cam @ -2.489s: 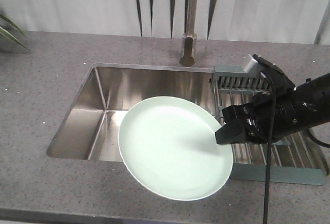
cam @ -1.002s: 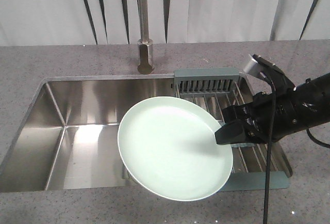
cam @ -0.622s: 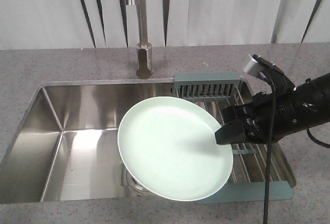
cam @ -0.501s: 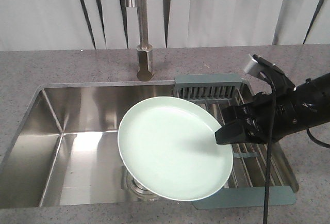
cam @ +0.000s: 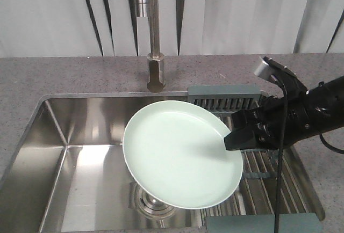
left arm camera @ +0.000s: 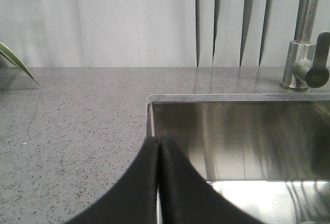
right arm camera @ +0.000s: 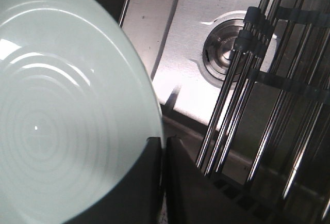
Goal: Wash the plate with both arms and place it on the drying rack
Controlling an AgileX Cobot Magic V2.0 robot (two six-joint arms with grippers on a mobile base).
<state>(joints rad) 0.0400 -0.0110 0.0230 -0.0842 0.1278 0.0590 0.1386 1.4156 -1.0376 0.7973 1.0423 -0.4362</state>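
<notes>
1. A grey speckled stone counter (cam: 64, 77) surrounds a rectangular stainless-steel sink (cam: 70, 152). Pale pleated curtains (cam: 54, 13) hang behind it.
2. A tall steel tap (cam: 153, 45) stands on the counter at the sink's back edge. A round drain (cam: 153, 205) lies in the basin floor.
3. In the left wrist view a green leaf (left arm camera: 15, 61) shows at the far left, over the counter.
4. The drying rack (cam: 226, 96) sits across the right end of the sink. Its grey-green slotted section is at the back, and its wire bars (cam: 269, 179) run toward the front.
5. The plate (cam: 177, 158) is plain pale mint green. It is held in the air above the sink, tilted, with the drain partly hidden below it. In the front view its right edge overlaps the rack.
6. The right arm (cam: 317, 109) reaches in from the right, roughly level. It has a silver-grey box (cam: 264, 67) on top near the wrist and a black cable (cam: 279, 190) hanging down.
7. The right pincer (cam: 232, 139) is clamped on the plate's right rim. In the right wrist view the rim passes between the two black fingers (right arm camera: 144, 182), with the rack bars and the drain beyond.
8. The left pincer (left arm camera: 159, 144) appears only in its own wrist view. Its two fingers are pressed together with nothing between them, and they point toward the sink's rear corner where steel meets counter.
</notes>
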